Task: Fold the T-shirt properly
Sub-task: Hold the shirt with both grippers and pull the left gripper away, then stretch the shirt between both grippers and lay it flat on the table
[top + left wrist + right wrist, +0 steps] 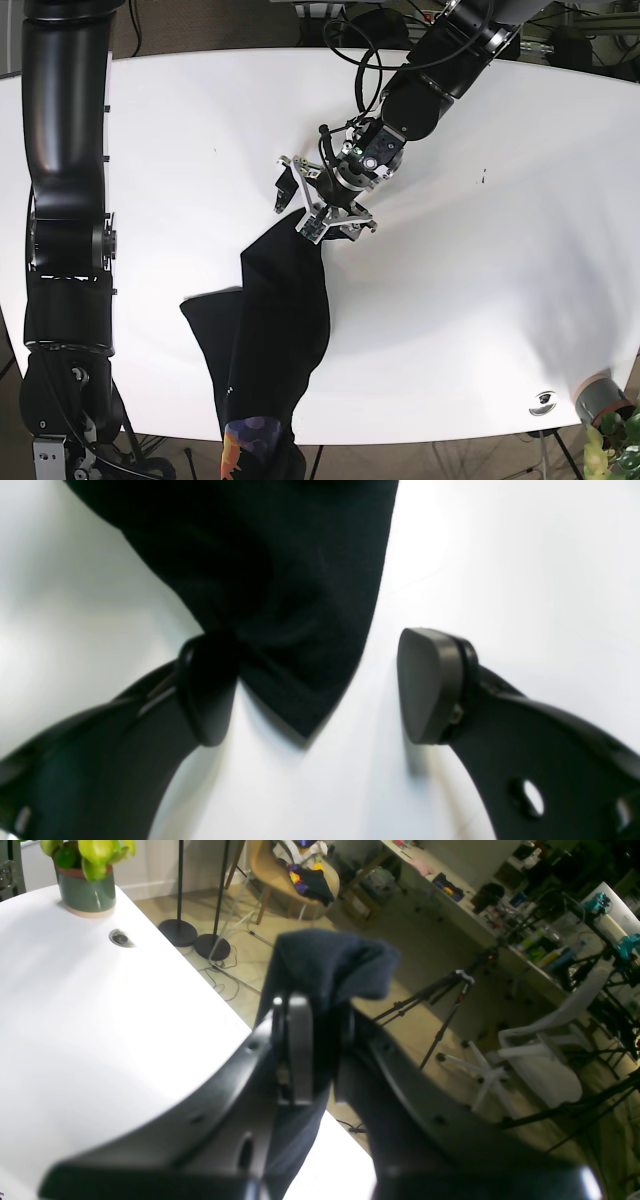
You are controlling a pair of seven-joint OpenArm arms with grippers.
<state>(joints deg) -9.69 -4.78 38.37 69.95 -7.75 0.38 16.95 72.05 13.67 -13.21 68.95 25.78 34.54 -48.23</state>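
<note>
The black T-shirt (275, 330) lies bunched on the white table (480, 300), stretching from the middle to the front edge, where a colourful print (250, 440) hangs over. My left gripper (298, 208) is open at the shirt's upper corner. In the left wrist view, that corner (280, 605) lies between the fingers and touches one fingertip (207, 695); the other fingertip (430, 685) stands apart from it, and the left gripper (320, 690) holds nothing. My right gripper (322, 1040) is shut on a fold of the T-shirt (325, 960) beyond the table's edge. It does not show in the base view.
A potted plant (86, 890) stands at a table corner and also shows in the base view (600, 400), beside a cable grommet (543, 400). Past the table edge, the floor holds a tripod (450, 1005), lamp stands (177, 930) and chairs (540, 1060).
</note>
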